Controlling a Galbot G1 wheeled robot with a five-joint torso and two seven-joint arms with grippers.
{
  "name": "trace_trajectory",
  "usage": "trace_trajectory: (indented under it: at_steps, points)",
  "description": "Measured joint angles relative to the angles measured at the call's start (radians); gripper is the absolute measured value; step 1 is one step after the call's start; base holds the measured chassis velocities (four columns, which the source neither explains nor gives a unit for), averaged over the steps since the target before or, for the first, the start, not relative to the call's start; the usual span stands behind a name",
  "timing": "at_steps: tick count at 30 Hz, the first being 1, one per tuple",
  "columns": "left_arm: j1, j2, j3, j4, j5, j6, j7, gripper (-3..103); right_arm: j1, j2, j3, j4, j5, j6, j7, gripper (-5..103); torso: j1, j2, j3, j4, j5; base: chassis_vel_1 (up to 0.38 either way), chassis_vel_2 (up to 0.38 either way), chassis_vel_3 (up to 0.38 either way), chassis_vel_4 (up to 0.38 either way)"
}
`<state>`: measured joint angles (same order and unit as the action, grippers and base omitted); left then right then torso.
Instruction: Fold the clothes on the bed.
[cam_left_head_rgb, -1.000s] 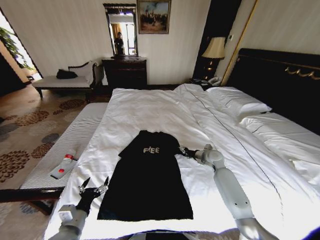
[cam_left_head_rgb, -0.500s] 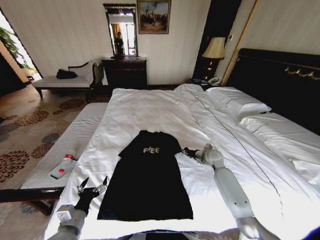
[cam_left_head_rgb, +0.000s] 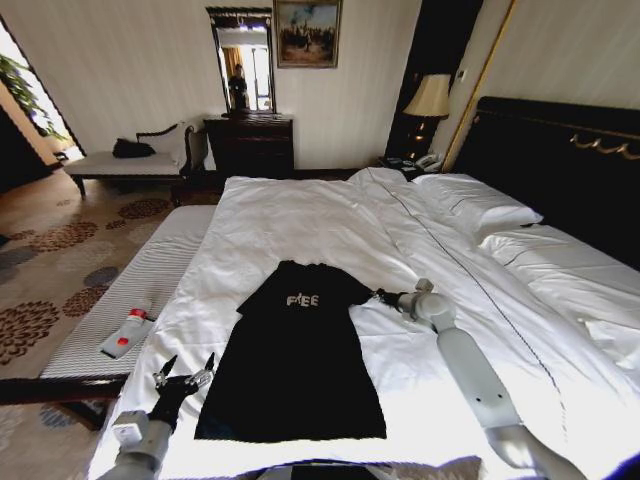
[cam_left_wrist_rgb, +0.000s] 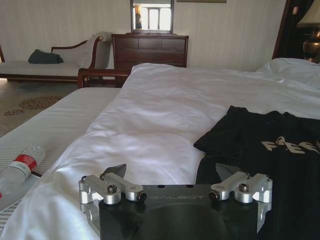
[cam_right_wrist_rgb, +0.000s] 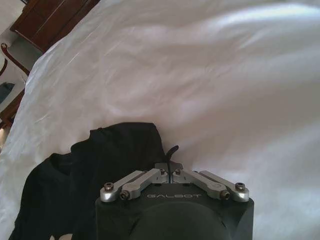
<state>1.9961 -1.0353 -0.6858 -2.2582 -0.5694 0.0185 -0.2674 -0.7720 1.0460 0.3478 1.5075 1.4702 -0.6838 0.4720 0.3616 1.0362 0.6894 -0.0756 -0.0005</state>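
Black T-shirt (cam_left_head_rgb: 295, 360) lies flat on the bed (cam_left_head_rgb: 300, 215), long axis collar-to-hem, collar toward far end, hem toward robot; right gripper (cam_left_head_rgb: 385, 296) fingers closed on sleeve tip, shifted rightward with sleeve since earlier; left gripper (cam_left_head_rgb: 187, 368) fingers spread, unmoved beside hem corner.

In the head view the near hem of the black T-shirt (cam_left_head_rgb: 290, 380) is fully in view, and the bed (cam_left_head_rgb: 300, 215) runs off the right and near edges. The left arm leaves the frame at the bottom, so only the left hand (cam_left_head_rgb: 186, 372) and wrist show. The right hand (cam_left_head_rgb: 383, 296) is too small there to read its fingertips; in the right wrist view its own housing hides the cloth beneath it. In the left wrist view the lettering (cam_left_wrist_rgb: 292, 145) is cut off at the right edge.
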Motion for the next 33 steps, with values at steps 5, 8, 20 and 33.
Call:
trace_trajectory:
  at_steps: [5, 8, 20, 33]
  points:
    - [0.003, -0.002, -0.002, -0.002, 0.000, -0.003, 0.002, 100, 0.043, -0.042, -0.055, -0.020, -0.057, 0.011, -0.053, 0, 0.000, 0.000, 0.000, 0.0001, -0.0002, 0.000, 0.000, 0.000, 0.000]
    - [0.004, -0.001, -0.002, -0.002, 0.000, -0.004, 0.003, 100, 0.057, -0.062, -0.084, -0.030, -0.101, 0.014, -0.093, 0, 0.000, 0.000, 0.000, 0.0001, -0.0001, 0.000, 0.000, 0.000, 0.000]
    - [-0.002, 0.009, 0.011, 0.005, -0.004, -0.006, 0.006, 100, 0.066, -0.083, -0.129, -0.076, -0.219, 0.031, -0.186, 0, 0.000, 0.000, 0.000, 0.0000, 0.0000, 0.000, 0.000, 0.000, 0.000]
    - [-0.017, 0.030, 0.026, 0.005, -0.024, 0.001, 0.005, 100, 0.087, -0.103, -0.152, -0.085, -0.293, 0.040, -0.217, 0, 0.000, 0.000, 0.000, 0.0000, -0.0001, 0.000, 0.000, 0.000, 0.000]
